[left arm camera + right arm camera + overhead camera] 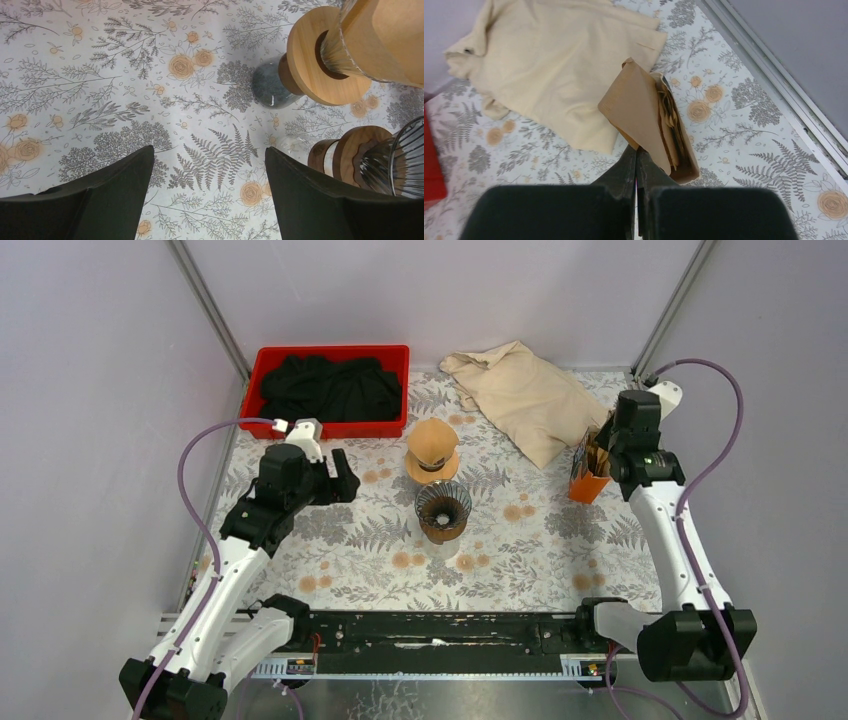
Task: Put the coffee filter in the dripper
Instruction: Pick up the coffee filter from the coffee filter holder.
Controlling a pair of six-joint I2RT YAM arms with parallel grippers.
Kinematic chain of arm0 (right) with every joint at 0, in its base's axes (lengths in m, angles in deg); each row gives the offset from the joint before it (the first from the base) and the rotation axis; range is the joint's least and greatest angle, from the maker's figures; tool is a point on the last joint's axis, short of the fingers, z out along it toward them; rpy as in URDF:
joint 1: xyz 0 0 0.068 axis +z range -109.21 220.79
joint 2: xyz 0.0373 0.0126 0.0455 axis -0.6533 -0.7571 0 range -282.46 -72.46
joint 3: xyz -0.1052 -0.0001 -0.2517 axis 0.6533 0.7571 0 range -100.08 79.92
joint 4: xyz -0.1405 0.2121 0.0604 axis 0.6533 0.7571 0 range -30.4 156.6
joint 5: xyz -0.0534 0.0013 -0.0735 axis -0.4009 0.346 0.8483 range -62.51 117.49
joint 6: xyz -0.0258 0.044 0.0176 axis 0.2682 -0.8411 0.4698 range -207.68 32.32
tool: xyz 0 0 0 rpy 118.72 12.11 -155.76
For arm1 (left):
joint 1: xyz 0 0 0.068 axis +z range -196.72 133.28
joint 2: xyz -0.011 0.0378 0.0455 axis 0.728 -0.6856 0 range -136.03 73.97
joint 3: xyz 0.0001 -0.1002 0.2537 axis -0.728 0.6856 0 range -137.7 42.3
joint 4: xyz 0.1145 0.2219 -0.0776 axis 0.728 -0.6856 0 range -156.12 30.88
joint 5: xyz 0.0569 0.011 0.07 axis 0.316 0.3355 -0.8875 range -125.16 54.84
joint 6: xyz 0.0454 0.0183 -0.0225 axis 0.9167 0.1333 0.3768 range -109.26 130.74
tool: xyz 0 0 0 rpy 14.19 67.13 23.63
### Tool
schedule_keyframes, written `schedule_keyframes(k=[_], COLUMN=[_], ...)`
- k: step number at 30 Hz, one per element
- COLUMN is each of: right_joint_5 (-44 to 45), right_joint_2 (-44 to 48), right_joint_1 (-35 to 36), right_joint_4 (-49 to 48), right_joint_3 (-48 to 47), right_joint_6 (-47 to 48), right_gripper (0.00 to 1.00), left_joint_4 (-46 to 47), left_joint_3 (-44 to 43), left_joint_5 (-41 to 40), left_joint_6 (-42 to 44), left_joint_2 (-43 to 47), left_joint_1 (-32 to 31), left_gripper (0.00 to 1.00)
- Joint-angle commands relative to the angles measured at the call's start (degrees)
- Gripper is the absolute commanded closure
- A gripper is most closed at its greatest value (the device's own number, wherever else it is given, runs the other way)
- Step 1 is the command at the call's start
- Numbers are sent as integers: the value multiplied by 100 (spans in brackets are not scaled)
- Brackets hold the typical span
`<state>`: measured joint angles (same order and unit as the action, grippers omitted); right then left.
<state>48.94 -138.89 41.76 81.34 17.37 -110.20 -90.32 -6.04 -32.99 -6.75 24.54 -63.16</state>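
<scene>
Coffee filter (636,107) pickup is the step in hand. Your right gripper (636,165) has its fingers clenched together on the near edge of the front brown sheet, which leans out of the orange holder (588,485) at the right of the table (540,540). More filters are packed in the holder behind it. I judge the next move to be a straight lift that frees only this one coffee filter, then a carry to the centre. There the empty glass dripper (442,508) stands on its wooden collar, just in front of a second dripper (432,443) that already has a brown cone in it, so aim for the nearer one. Your left gripper (209,155) hangs with its fingers spread wide, holding nothing, just left of both drippers. Behind it, the red bin (395,425) holds a black cloth (330,385), and a beige cloth (525,395) lies loose beside the holder.
</scene>
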Motion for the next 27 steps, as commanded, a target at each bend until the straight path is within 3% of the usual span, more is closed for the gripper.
schedule_keyframes(k=[1, 19, 27], right_joint_5=[-280, -1271, -1183], right_joint_2=[254, 725, 767], right_joint_1=[-31, -27, -27], right_joint_4=[144, 174, 195], right_joint_3=[-372, -762, -715], right_joint_6=[19, 81, 127], right_gripper=[100, 100, 100], left_joint_4=[498, 575, 572], left_joint_3=[44, -251, -417], left_joint_5=[371, 1042, 1083], left_joint_6=[148, -175, -275], left_joint_2=[64, 66, 138], left_joint_1=[36, -11, -183], left_gripper=[12, 14, 14])
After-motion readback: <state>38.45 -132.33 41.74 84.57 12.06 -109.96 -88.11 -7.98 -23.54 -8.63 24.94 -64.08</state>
